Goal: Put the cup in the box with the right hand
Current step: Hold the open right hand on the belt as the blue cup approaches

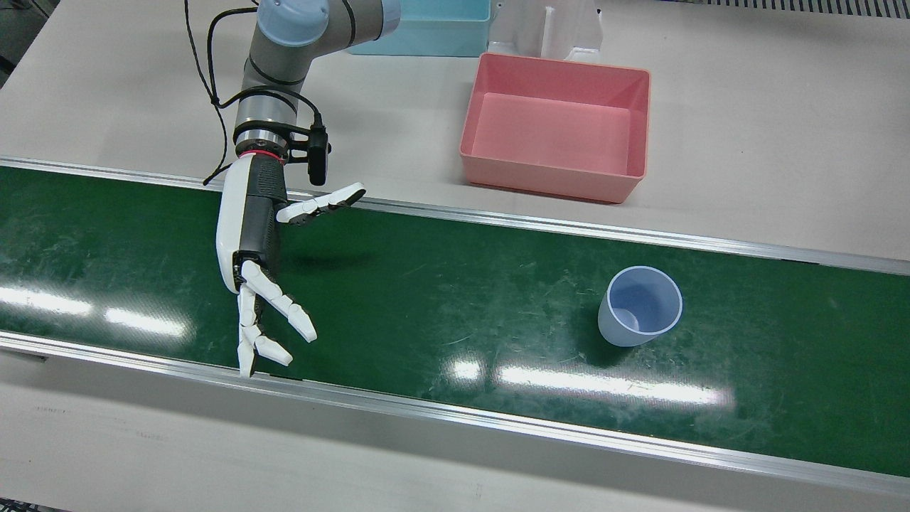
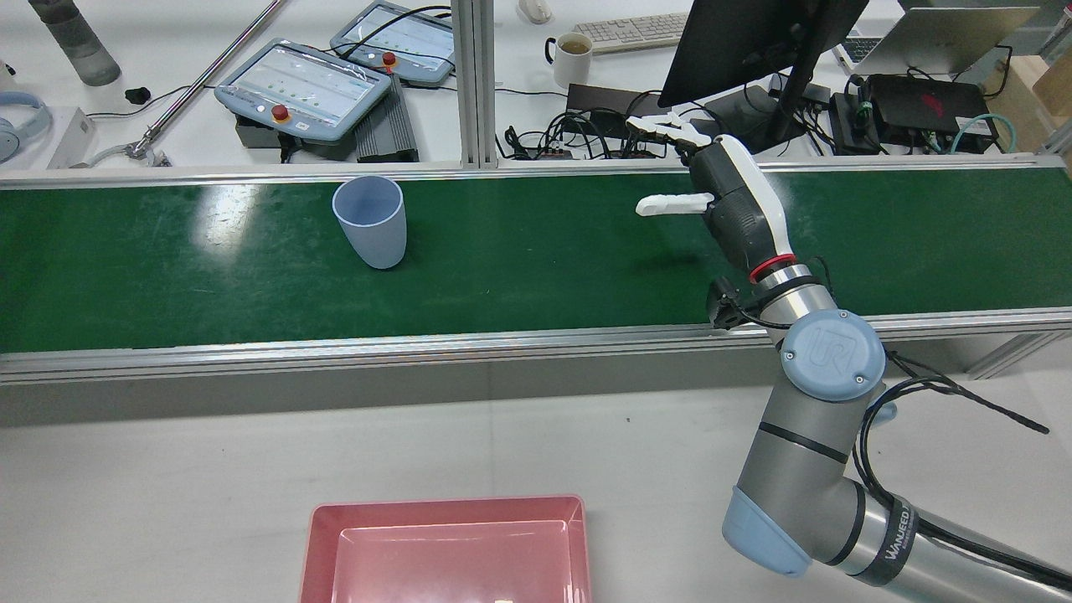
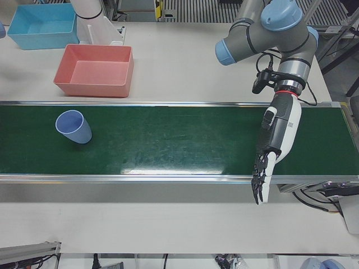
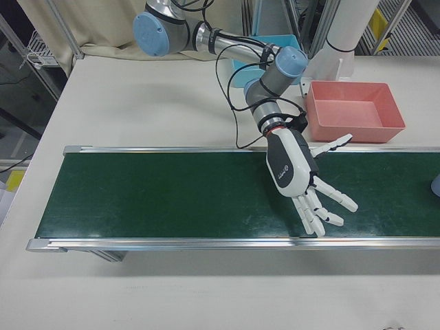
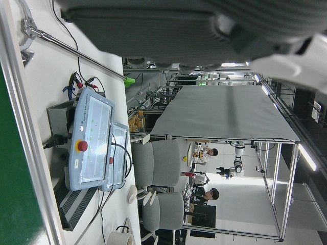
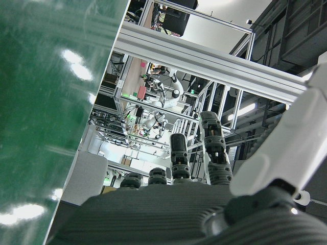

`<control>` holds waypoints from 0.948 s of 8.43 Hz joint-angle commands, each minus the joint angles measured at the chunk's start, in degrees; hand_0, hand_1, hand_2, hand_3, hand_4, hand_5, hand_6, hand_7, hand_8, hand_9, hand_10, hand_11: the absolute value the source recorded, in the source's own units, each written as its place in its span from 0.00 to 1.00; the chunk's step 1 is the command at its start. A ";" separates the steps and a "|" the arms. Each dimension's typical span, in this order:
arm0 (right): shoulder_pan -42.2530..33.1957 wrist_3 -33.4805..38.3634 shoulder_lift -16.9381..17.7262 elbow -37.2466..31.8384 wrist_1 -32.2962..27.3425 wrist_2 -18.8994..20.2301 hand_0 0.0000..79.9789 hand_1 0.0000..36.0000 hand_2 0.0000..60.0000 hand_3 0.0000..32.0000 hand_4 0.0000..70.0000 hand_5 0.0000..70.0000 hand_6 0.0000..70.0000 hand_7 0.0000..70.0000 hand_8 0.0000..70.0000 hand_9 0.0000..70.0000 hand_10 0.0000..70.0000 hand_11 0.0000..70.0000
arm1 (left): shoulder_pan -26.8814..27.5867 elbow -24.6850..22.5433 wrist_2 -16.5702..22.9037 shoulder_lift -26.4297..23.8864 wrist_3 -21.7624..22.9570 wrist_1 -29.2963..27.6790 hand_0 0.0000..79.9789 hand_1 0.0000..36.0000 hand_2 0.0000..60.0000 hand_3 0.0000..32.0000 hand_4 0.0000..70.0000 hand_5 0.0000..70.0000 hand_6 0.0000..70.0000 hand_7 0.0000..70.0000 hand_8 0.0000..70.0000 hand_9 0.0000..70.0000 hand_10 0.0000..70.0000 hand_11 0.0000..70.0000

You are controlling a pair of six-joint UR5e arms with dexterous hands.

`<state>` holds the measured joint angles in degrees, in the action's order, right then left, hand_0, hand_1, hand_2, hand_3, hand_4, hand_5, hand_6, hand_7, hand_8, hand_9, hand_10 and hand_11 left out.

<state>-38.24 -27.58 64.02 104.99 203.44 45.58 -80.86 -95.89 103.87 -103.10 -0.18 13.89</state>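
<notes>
Upright on the belt, the cup (image 1: 640, 306) stands well apart from the right hand's (image 1: 250, 235) spread, empty fingers (image 1: 281, 302).

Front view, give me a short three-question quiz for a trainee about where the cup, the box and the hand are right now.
1. True or false: the blue cup stands upright on the green belt.
2. Pick one: the right hand is A) shut on the cup, B) open above the belt, well apart from the cup, C) inside the pink box.
3. Fill in: the pink box sits off the belt, on the pale ____.

Key: 1 true. 2 B. 3 table.
</notes>
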 commanded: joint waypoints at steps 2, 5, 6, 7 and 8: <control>0.01 0.16 -0.03 -2.42 -4.19 -0.06 0.53 0.00 0.00 0.00 0.22 0.02 0.09 0.42 0.00 0.10 0.02 0.05 | 0.00 0.00 0.01 0.00 0.00 0.00 0.00 0.00 0.00 0.00 0.00 0.00 0.00 0.00 0.00 0.00 0.00 0.00; 0.01 0.07 -0.39 -2.33 -4.19 -0.14 0.53 0.00 0.00 0.00 0.26 0.02 0.09 0.42 0.00 0.09 0.02 0.04 | 0.00 0.00 0.01 0.00 0.00 0.00 0.00 0.00 0.00 0.00 0.00 0.00 0.00 0.00 0.00 0.00 0.00 0.00; 0.01 -0.10 -0.39 -2.16 -4.10 -0.06 0.54 0.00 0.00 0.00 0.23 0.02 0.08 0.39 0.00 0.07 0.01 0.03 | 0.00 0.00 -0.07 0.00 0.00 0.09 0.00 0.00 0.00 0.00 0.00 0.00 0.00 0.00 0.00 0.00 0.00 0.00; 0.27 -0.28 -0.21 -2.68 -4.10 -0.06 0.54 0.00 0.00 0.00 0.20 0.02 0.07 0.37 0.00 0.07 0.01 0.03 | 0.00 0.00 0.01 0.00 0.00 0.00 0.00 0.00 0.00 0.00 0.00 0.00 0.00 0.00 0.00 0.00 0.00 0.00; 0.27 -0.36 -0.30 -3.99 -4.10 -0.06 0.53 0.00 0.00 0.00 0.21 0.02 0.07 0.38 0.00 0.08 0.02 0.04 | 0.00 0.00 -0.07 0.00 0.00 0.00 0.00 0.00 0.00 0.00 0.00 0.00 0.00 0.00 0.00 0.00 0.00 0.00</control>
<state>-38.14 -27.68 63.72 102.58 199.31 45.50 -80.86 -95.89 103.85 -103.10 -0.18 13.92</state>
